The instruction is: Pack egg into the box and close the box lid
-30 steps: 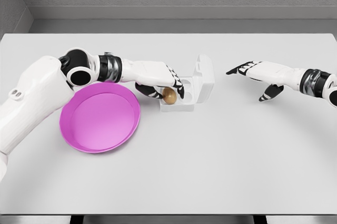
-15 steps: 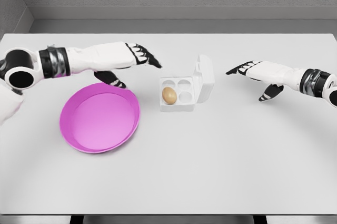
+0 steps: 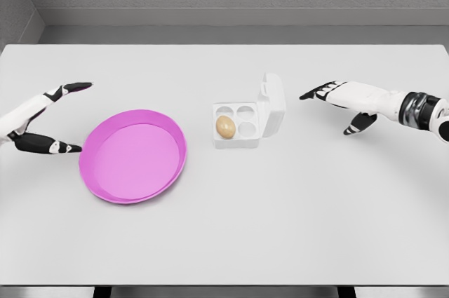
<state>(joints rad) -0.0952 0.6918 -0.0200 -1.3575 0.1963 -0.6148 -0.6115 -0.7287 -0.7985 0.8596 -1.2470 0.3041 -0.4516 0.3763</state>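
A brown egg (image 3: pixel 225 126) sits in the front-left cup of the small white egg box (image 3: pixel 237 135) at the table's middle. The box lid (image 3: pixel 273 105) stands open, tilted up on the box's right side. My left hand (image 3: pixel 43 118) is far off at the left edge, beyond the pink plate, fingers spread and empty. My right hand (image 3: pixel 335 100) hovers to the right of the lid, a short gap away, fingers extended toward it and holding nothing.
A large pink plate (image 3: pixel 133 155) lies left of the box, between it and the left hand. The grey table (image 3: pixel 280 207) stretches wide in front and to the right. A wall runs along the far edge.
The left hand let go of the egg in the box and pulled back left past the plate to the table's edge. The right hand barely moved.
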